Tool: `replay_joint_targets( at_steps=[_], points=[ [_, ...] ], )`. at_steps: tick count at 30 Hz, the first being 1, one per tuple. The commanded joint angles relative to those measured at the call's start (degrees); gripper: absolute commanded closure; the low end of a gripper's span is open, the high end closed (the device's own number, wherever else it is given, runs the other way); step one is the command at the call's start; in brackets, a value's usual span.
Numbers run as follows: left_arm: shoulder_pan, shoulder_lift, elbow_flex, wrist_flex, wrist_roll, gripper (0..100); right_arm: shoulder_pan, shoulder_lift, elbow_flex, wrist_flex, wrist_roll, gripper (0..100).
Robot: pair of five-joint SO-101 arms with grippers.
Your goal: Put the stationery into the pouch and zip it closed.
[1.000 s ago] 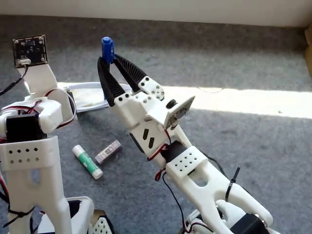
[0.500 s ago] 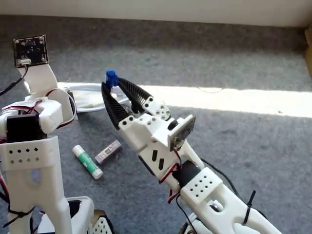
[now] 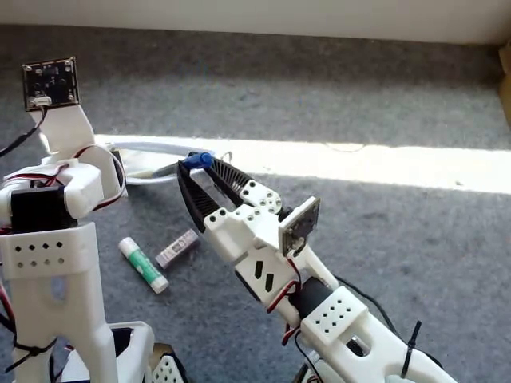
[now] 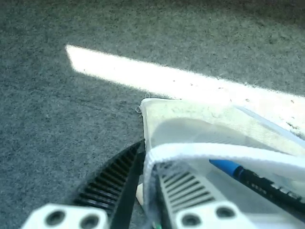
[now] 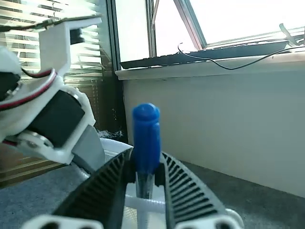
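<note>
My right gripper (image 3: 196, 166) is shut on a blue-capped pen (image 3: 200, 159), with the cap end at the mouth of the white, partly clear pouch (image 3: 148, 157). In the right wrist view the blue pen (image 5: 146, 131) stands between the ribbed black fingers (image 5: 107, 186) of my right gripper (image 5: 145, 164). My left gripper (image 4: 148, 164) is shut on the pouch's white rim (image 4: 200, 152), holding it up off the carpet. The pen (image 4: 228, 168) shows through the pouch's clear wall (image 4: 205, 121). A green glue stick (image 3: 144, 265) and a small grey tube (image 3: 177, 248) lie on the carpet.
Grey carpet (image 3: 383, 96) covers the floor, crossed by a bright strip of sunlight (image 3: 383, 163). The left arm's white body (image 3: 48, 239) stands close beside the glue stick. A white wall (image 5: 228, 119) rises behind the pouch.
The right gripper has come down and back with the pen, which tipped from upright to lying towards the pouch mouth. The left arm has stayed put.
</note>
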Motion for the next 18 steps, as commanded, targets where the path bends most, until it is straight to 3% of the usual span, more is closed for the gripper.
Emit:
replay_joint_targets(
  at_steps=[1, 6, 13, 18],
  points=[
    [-0.2, -0.3, 0.1, -0.6, 0.6, 99, -0.6, -2.1, -0.7, 0.2, -0.7, 99.4],
    [-0.2, -0.3, 0.1, -0.6, 0.6, 99, -0.6, -7.0, -0.6, 1.8, -0.8, 99.4],
    [-0.2, -0.3, 0.1, -0.7, 0.6, 99, -2.8, -16.6, -1.0, 18.9, -8.7, 99.4],
    [-0.2, -0.3, 0.1, -0.7, 0.6, 99, -3.2, -15.1, -1.1, 20.3, -8.9, 99.4]
  ],
)
